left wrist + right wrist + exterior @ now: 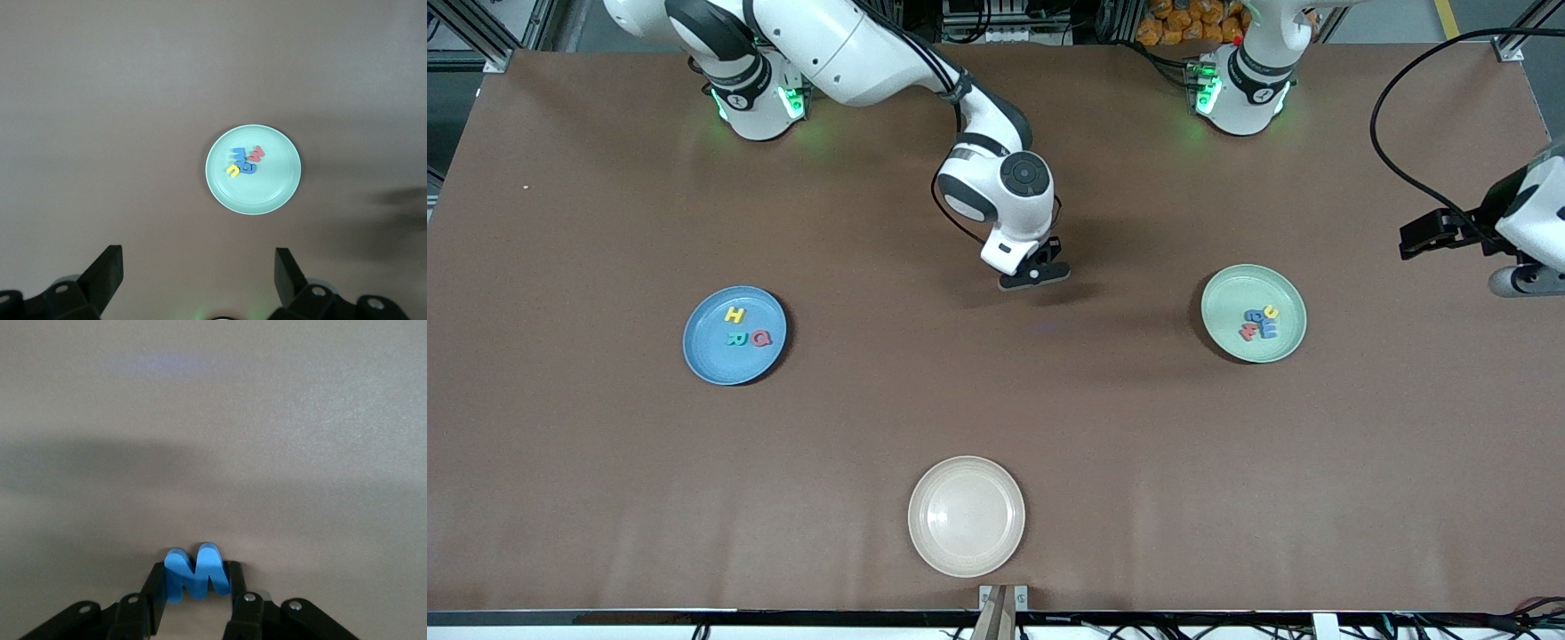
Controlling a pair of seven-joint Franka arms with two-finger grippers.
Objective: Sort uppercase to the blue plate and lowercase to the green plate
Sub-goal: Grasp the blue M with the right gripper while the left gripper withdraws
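Between the fingers of the right gripper [198, 600] you can see a small blue foam letter [195, 575], pinched from both sides by the jaws. It has two rounded humps, and the right wrist view shows it as an M. Its lower part is in plain view between the black fingers. In the front view the gripper [1034, 274] is low over the bare brown table [996, 418], between the two coloured plates, and the letter itself is too small to find there.

Toward the right arm's end lies the round blue plate [704, 356]. On it you see a yellow H [735, 315], a green R [737, 339] and a red Q [760, 338], the last two just beside each other.

Toward the left arm's end lies the round pale mint-green plate [1232, 333]. A yellow hooked letter [1271, 312], a rounded blue letter [1254, 315], a red w [1248, 332] and a blue w [1268, 332] are crowded together on it, and their shapes are hard to read.

The left gripper [199, 270] waits high over the table with its jaws spread wide and nothing between them. In the front view it [1427, 236] is partly cut off at the picture's edge.

A round cream plate [966, 551] lies nearest to the front camera.
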